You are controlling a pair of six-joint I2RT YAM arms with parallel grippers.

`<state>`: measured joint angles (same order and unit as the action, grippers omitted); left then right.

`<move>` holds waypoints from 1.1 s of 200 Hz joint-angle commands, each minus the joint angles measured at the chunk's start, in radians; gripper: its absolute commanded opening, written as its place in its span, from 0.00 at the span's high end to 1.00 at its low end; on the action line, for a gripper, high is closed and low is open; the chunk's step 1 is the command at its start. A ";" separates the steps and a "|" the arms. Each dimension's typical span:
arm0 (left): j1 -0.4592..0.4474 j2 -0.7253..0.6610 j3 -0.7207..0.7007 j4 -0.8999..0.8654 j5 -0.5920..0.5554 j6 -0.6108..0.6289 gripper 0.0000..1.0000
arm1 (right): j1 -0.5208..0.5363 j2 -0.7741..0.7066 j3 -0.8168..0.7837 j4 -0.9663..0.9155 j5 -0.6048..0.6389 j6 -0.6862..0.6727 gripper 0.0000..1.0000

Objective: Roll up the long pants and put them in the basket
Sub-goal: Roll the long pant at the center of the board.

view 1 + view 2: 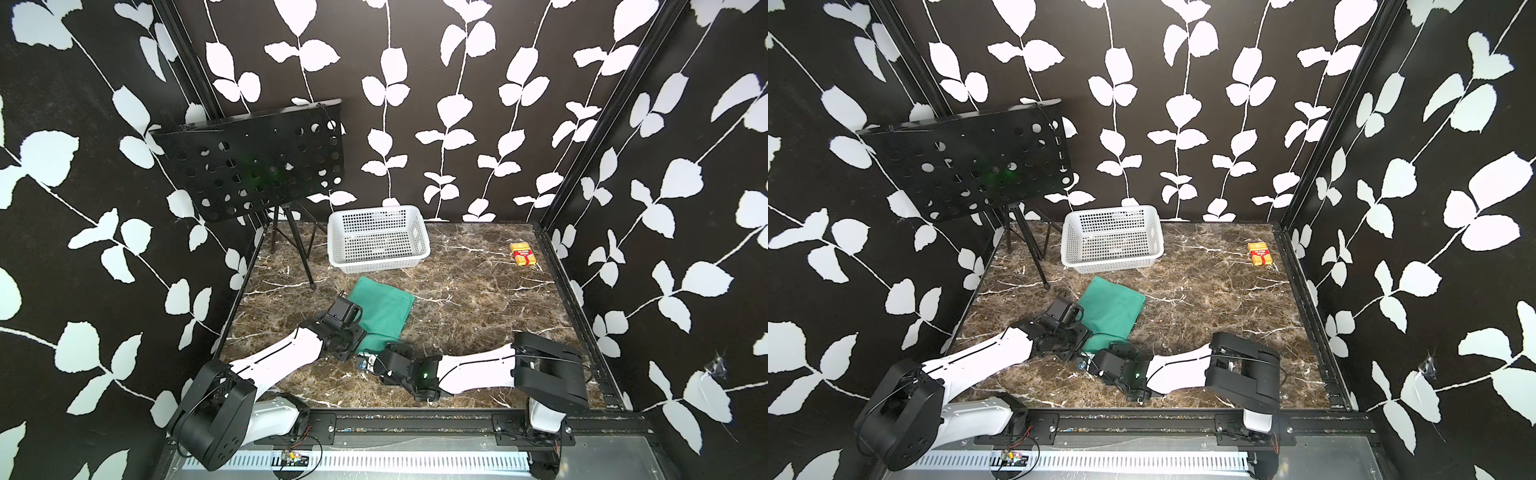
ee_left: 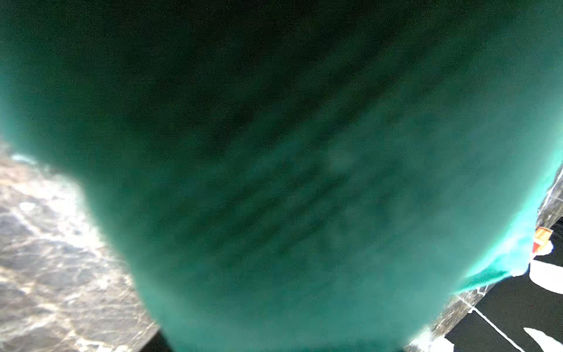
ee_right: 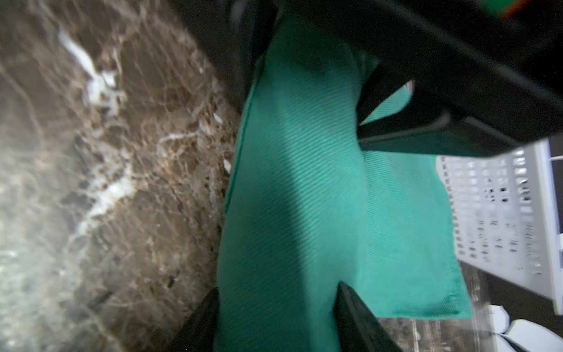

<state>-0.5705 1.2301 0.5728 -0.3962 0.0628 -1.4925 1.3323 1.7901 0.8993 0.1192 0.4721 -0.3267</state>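
1. Stand (image 1: 253, 162): black plate with round holes on a tripod, at the far left corner of the table (image 1: 478, 316). It is tilted and stands clear of everything else.
2. Left gripper (image 1: 359, 332): low over the near left edge of the pants. In both top views its own wrist hides the jaws. The left wrist view is almost filled by blurred green cloth pressed close to the lens, and no fingers show. The jaws are half open; cannot tell whether they are holding.
3. Pants (image 1: 384, 309): teal-green, folded to a compact oblong lying on the table left of centre and slanted. The far corner is just beside the front wall of the basket; contact there cannot be judged. The far part lies flat. The near end is bunched into a thick fold between the two grippers.
4. Basket (image 1: 376, 266): white, slotted walls, upright at the back of the table, just behind the pants. Nothing seen inside.
5. Right gripper (image 3: 278, 286): at the near end of the pants, reaching in from the right and low to the table. In the right wrist view its two dark fingers (image 3: 359, 320) stand partly apart with the thick fold of cloth filling the gap and touching both. It is closing on the pants.
6. Box (image 1: 523, 253): small, yellow and red, flat on the table near the far right edge, well apart from the pants and both arms.
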 commanded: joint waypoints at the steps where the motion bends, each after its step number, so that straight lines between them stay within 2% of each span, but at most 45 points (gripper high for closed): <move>1: 0.004 -0.023 -0.017 -0.132 -0.037 0.000 0.39 | -0.019 0.009 0.008 -0.017 0.014 0.041 0.71; 23: 0.004 -0.086 0.014 -0.158 -0.074 0.030 0.25 | -0.050 -0.045 -0.007 -0.073 -0.086 0.102 0.88; 54: 0.004 -0.157 0.039 -0.182 -0.068 0.060 0.14 | -0.118 -0.116 -0.004 -0.180 -0.316 0.185 1.00; 77: -0.009 -0.188 0.039 -0.182 -0.035 0.079 0.13 | -0.173 -0.140 0.007 -0.241 -0.501 0.236 1.00; 111: -0.091 -0.229 0.016 -0.137 -0.052 0.073 0.12 | -0.263 -0.157 0.028 -0.296 -0.765 0.308 1.00; 127: -0.123 -0.230 -0.008 -0.102 -0.057 0.050 0.12 | -0.308 -0.156 0.041 -0.317 -0.882 0.342 1.00; 152: -0.123 -0.211 -0.030 -0.033 -0.049 0.041 0.12 | -0.375 -0.129 0.071 -0.359 -1.067 0.387 1.00; 158: -0.152 -0.203 -0.028 -0.028 -0.047 0.044 0.12 | -0.391 -0.118 0.077 -0.374 -1.107 0.396 1.00; 198: -0.152 -0.152 -0.028 0.034 -0.057 0.054 0.14 | -0.494 -0.053 0.085 -0.398 -1.332 0.485 1.00; 220: -0.152 -0.112 -0.027 0.076 -0.080 0.060 0.19 | -0.542 -0.032 0.069 -0.395 -1.377 0.526 1.00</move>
<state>-0.7185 1.0863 0.5594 -0.3817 0.0162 -1.4464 0.8307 1.7229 0.9680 -0.2047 -0.7467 0.1085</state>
